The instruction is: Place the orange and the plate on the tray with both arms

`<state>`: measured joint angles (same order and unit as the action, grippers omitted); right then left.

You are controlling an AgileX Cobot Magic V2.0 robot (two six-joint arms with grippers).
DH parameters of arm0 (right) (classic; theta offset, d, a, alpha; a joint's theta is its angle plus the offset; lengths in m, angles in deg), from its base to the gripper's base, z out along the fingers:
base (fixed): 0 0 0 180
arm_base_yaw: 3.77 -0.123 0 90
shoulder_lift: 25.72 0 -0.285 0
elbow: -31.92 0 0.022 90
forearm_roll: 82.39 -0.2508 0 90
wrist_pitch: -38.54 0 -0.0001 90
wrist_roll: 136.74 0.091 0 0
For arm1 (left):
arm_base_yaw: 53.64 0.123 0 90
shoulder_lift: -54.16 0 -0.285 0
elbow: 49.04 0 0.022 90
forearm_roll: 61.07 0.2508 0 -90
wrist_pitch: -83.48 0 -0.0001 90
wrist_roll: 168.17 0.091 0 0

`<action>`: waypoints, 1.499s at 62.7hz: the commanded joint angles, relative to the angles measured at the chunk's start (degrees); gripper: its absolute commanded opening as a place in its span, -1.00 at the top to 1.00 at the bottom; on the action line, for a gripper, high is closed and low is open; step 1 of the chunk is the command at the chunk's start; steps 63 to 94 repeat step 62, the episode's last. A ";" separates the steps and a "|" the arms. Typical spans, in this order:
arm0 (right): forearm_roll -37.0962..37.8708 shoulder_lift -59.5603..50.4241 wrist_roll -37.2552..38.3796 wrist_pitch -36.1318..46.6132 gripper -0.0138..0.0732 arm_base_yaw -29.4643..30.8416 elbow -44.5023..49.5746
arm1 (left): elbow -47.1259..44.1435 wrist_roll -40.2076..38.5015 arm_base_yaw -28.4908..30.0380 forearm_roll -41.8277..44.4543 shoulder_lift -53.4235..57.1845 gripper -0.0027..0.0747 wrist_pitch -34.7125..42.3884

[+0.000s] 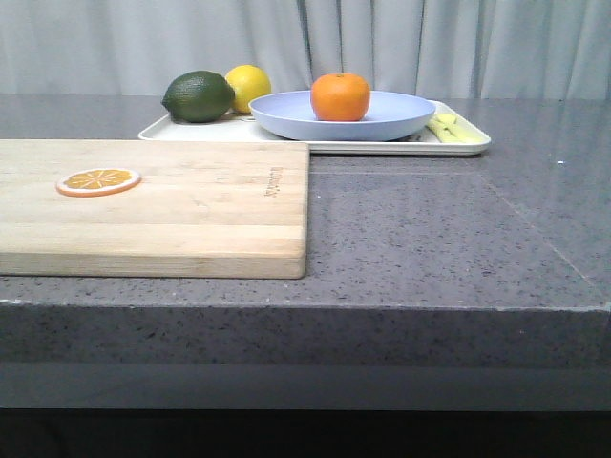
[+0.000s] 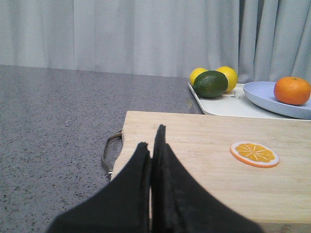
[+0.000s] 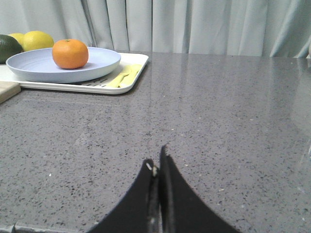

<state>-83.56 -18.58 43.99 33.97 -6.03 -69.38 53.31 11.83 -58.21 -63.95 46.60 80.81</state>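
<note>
Both end effectors, left (image 2: 151, 145) and right (image 3: 158, 165), appear pressed together, empty. On the tray (image 1: 458, 145) rests the plate (image 1: 401, 119), holding the orange (image 1: 340, 96).

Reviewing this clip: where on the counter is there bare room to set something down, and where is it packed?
Bare grey counter lies right of the cutting board and in front of the tray. Most of the board is bare beside the orange slice. The tray is crowded: plate, orange, lime, lemon.

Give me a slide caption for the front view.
Orange sits on lavender plate on white tray, behind a wooden cutting board.
</note>
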 commanded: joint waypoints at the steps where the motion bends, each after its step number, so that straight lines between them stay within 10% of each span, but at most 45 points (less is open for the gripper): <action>1: -1.14 -0.99 0.23 4.57 0.84 0.21 -1.37 | -1.50 -0.32 -0.04 -0.37 1.01 0.98 4.80; 94: -3.78 -0.99 0.23 4.57 0.84 1.37 -1.37 | -1.50 -0.32 -0.04 -0.37 1.01 0.98 4.80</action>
